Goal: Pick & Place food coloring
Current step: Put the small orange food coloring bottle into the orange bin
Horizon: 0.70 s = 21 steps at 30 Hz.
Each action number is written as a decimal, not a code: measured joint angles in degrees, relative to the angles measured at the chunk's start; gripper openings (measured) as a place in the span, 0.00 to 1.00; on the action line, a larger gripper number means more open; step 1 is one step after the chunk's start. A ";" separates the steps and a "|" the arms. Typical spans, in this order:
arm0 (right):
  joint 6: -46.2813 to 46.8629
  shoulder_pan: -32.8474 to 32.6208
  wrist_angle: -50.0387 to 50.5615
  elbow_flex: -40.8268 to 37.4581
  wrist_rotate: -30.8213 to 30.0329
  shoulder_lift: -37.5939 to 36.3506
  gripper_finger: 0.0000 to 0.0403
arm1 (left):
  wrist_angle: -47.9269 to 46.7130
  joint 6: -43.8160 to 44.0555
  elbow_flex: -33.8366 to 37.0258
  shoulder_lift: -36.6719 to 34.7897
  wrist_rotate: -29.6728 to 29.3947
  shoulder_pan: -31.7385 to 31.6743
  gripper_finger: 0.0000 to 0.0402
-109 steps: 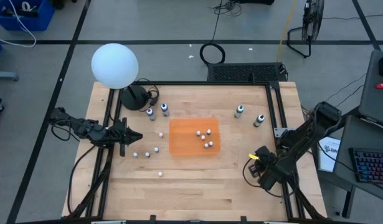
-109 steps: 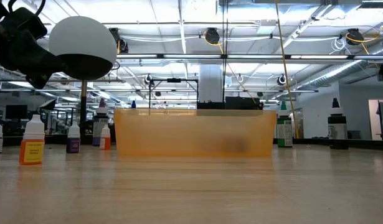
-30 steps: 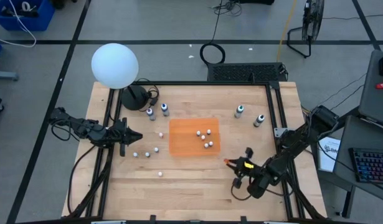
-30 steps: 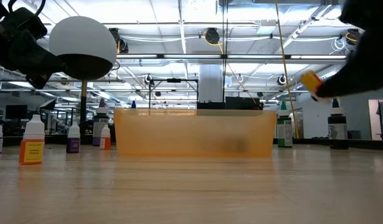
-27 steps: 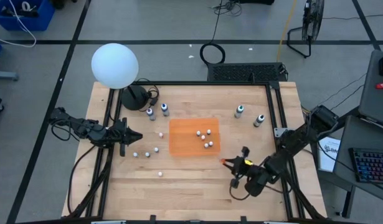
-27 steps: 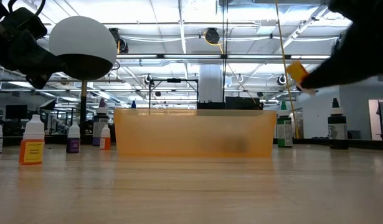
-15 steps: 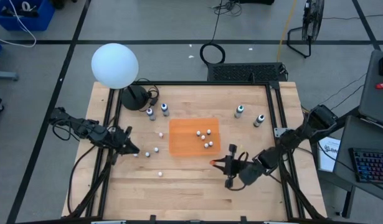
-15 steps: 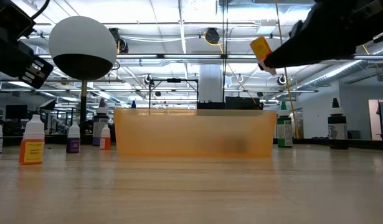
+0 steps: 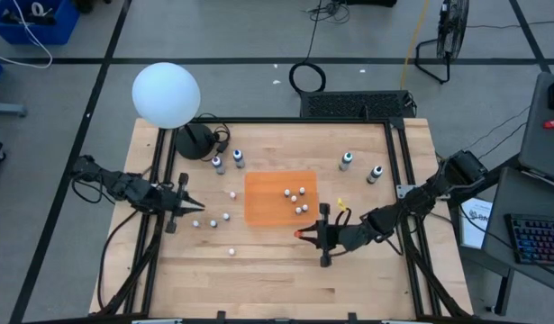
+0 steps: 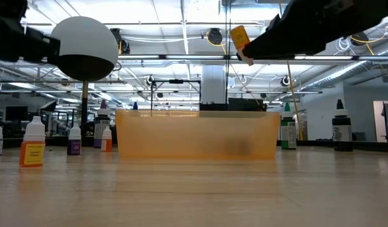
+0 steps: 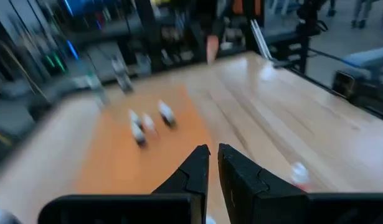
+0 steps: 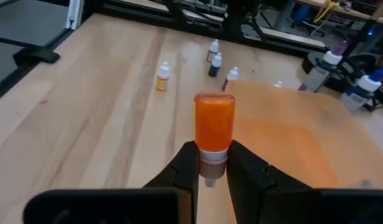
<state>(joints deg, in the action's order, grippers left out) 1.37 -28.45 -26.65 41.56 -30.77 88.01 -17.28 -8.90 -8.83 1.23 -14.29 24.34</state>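
My right gripper (image 9: 309,235) hovers just off the near right corner of the orange mat (image 9: 281,198), shut on a small orange food coloring bottle (image 12: 214,127); the low view shows that bottle (image 10: 240,36) high above the mat. Several tiny bottles (image 9: 295,199) stand on the mat, and more (image 9: 219,219) stand on the wood to its left. Taller bottles stand at the far left (image 9: 228,162) and far right (image 9: 360,167). My left gripper (image 9: 194,209) is shut on nothing at the table's left edge, its fingers (image 11: 197,163) pointing at the mat. My right gripper pinches the orange bottle by its white cap end (image 12: 210,167) between its two fingers. The fingers come nearly level from the table's right side. The orange body sticks out past the fingertips, in line with them. The bottle is lifted clear of the table, tilted.
A big white globe (image 9: 166,94) on a dark stand rises at the far left corner. Black rails (image 9: 398,157) frame the table's left, far and right sides. Bare wood (image 9: 277,279) spreads along the near side.
My right gripper has carried the orange bottle toward the table's left, up to the mat's near right corner, rising and rolling its wrist on the way. My left gripper has rolled about its own line without leaving its place.
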 joint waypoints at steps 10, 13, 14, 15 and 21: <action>-0.59 6.61 -2.27 0.00 4.00 0.00 0.11 | 14.46 -9.01 -0.05 -0.01 -1.05 0.00 0.10; -0.60 9.00 -3.82 0.00 7.17 -0.02 0.11 | 12.79 -8.99 -0.05 -0.02 -0.99 0.00 0.10; -0.61 9.69 -4.31 0.00 7.24 -0.02 0.11 | 12.12 -8.99 -0.03 0.00 -1.10 0.00 0.10; -0.62 10.42 -4.69 0.02 7.32 -0.02 0.11 | 11.86 -8.57 -0.03 0.02 -1.22 0.00 0.10; -0.80 14.92 -6.07 0.02 12.37 -0.02 0.11 | 14.25 -7.24 -0.01 1.28 -1.26 0.00 0.10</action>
<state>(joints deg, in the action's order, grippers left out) 0.58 -13.53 -32.72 41.58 -18.40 87.99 -3.03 -16.14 -8.84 2.52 -15.55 24.34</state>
